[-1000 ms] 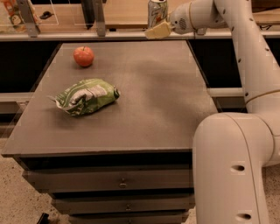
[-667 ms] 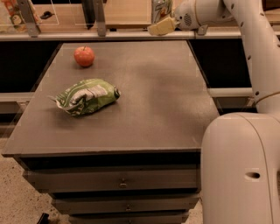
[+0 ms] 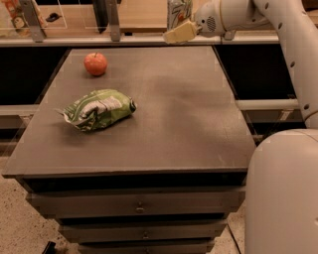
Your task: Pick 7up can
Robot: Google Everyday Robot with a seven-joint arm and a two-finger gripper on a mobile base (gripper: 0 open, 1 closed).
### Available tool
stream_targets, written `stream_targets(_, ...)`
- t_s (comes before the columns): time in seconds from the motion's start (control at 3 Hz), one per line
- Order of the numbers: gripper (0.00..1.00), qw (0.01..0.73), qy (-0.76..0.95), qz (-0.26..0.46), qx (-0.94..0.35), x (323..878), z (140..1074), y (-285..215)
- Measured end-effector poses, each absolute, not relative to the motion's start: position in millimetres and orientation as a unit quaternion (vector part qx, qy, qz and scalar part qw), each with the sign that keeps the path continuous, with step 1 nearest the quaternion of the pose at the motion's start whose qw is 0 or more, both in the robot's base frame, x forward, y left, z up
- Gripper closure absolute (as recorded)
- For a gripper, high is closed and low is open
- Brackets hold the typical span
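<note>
The 7up can, slim and silvery-white with green and red-orange markings, is up at the top edge of the view, above the far edge of the table; its top is cut off. My gripper is shut on the can and holds it in the air, with one cream finger across its lower part. The white arm runs in from the upper right.
A red apple sits at the far left of the grey table. A green-and-white chip bag lies left of centre. A shelf rail with posts runs behind the table. The robot's white body fills the lower right.
The gripper with the can has risen and shifted slightly, so the can's top is now cut off by the view's upper edge. The apple and chip bag have not moved.
</note>
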State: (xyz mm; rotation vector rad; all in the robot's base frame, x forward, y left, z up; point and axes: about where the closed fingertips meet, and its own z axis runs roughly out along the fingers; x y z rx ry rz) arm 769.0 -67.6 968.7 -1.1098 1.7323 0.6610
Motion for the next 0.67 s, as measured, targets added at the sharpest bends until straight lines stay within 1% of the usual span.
stream_targets(0.33, 1.00, 0.444, 0.718, 0.303, -0.443, 767.2, 950.2, -49.6)
stream_targets(0.67, 1.00, 0.443, 0.717, 0.303, -0.443, 767.2, 950.0, -49.3)
